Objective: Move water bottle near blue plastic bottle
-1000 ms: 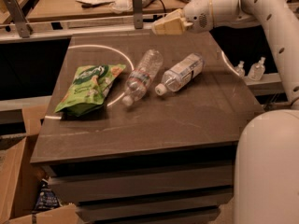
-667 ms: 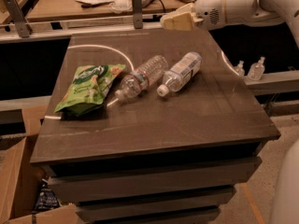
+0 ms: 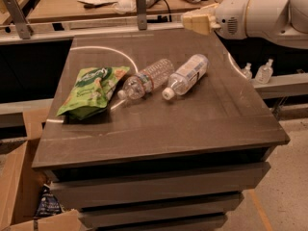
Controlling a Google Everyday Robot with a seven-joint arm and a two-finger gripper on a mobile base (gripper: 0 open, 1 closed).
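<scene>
The water bottle is clear and ribbed with a narrow dark band. It lies on its side on the dark table, cap toward the left front. The blue plastic bottle has a large white label and lies right beside it on the right, cap toward the front. My gripper hangs above the table's far right edge, behind and above both bottles, holding nothing.
A green chip bag lies left of the water bottle. Two small bottles stand on a ledge right of the table. A cardboard box sits at the lower left. A cluttered bench runs behind.
The water bottle now lies closer to the blue plastic bottle than a second ago. The gripper stays raised at the far right edge. The view has not shifted.
</scene>
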